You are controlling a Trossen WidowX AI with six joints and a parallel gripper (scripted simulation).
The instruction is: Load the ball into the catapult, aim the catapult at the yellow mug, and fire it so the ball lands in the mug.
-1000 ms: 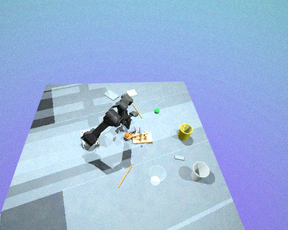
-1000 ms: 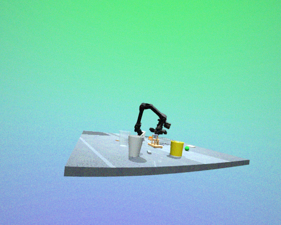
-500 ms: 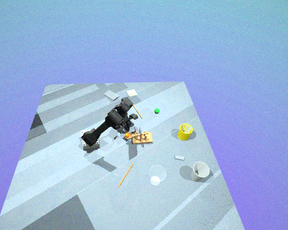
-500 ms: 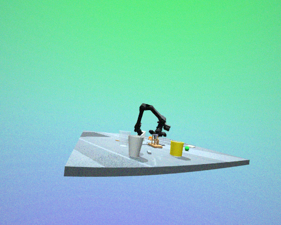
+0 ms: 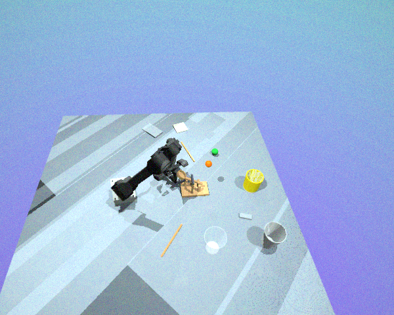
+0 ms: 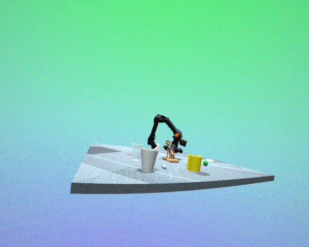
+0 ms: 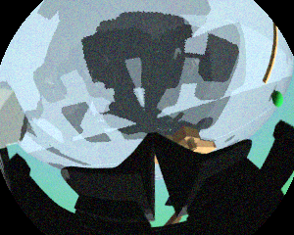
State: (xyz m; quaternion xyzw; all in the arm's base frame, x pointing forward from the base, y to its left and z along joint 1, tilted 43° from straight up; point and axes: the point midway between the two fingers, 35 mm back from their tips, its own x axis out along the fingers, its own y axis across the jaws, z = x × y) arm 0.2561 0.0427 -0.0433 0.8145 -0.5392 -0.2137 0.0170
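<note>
The orange ball (image 5: 208,163) (image 6: 176,135) is in the air above the table, higher than the catapult and between it and the yellow mug. The wooden catapult (image 5: 194,193) (image 6: 170,160) stands on the table with its throwing arm raised and its spoon cup (image 5: 180,174) (image 6: 168,142) empty. Part of it shows in the wrist view (image 7: 204,145) beyond the fingers. My gripper (image 5: 177,185) (image 7: 151,136) is shut and empty, low beside the spoon end of the catapult. The yellow mug (image 5: 252,183) (image 6: 194,163) stands upright, across from the catapult, and no ball shows in it.
A green ball (image 5: 215,151) (image 6: 205,162) (image 7: 277,99) lies behind the catapult. A grey cup (image 5: 270,240) (image 6: 148,160), a clear cup (image 5: 212,247) and a small pale block (image 5: 245,216) (image 6: 164,166) stand nearer the front. Two thin sticks (image 5: 171,239) (image 5: 188,151) lie on the table.
</note>
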